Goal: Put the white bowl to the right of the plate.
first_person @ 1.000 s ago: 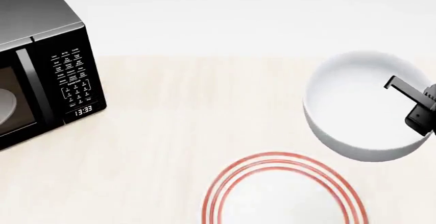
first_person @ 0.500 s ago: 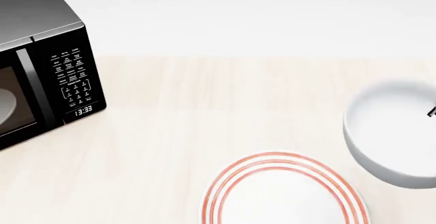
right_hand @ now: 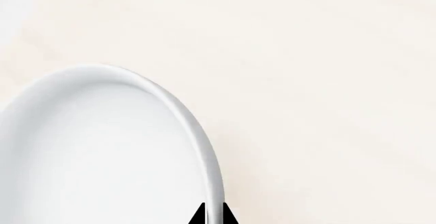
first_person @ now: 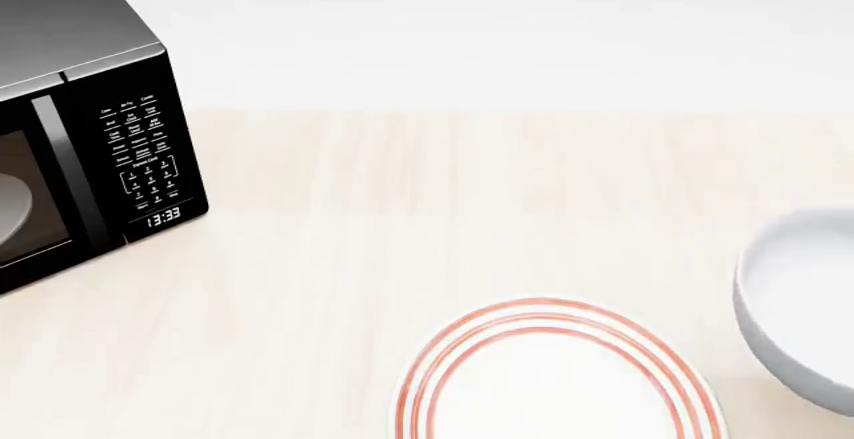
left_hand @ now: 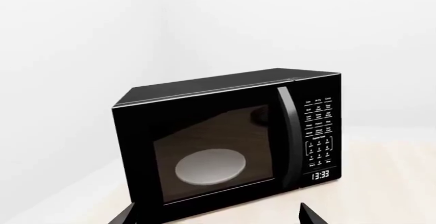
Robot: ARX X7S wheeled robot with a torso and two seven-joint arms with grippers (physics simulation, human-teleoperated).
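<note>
Now the white bowl (first_person: 801,309) sits at the right edge of the head view, partly cut off, beside and slightly behind the plate (first_person: 558,379) on the pale counter (first_person: 400,219). At the right wrist, the right gripper (right_hand: 211,215) has its two dark fingers (right_hand: 198,216) closed on the bowl's rim. The left gripper (left_hand: 218,219) shows only two widely parted tips, holding nothing, facing the black microwave (left_hand: 228,140).
</note>
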